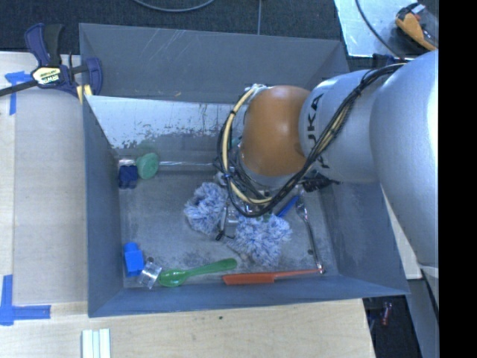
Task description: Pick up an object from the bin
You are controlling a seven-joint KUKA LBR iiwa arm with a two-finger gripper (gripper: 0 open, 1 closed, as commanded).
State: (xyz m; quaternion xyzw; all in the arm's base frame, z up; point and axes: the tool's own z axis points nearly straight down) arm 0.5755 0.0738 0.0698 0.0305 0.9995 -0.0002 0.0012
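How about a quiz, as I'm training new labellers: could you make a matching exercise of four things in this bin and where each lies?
Things
1. green spoon
2. orange-red stick
3. blue-and-white fluffy cloth
4. green round cap

Places
A. far left corner of the bin, beside a small blue thing
B. middle of the floor, under the gripper
C. along the near wall, right of centre
D. along the near wall, left of centre

Pairs: 1-D, 2-C, 3-B, 4-A
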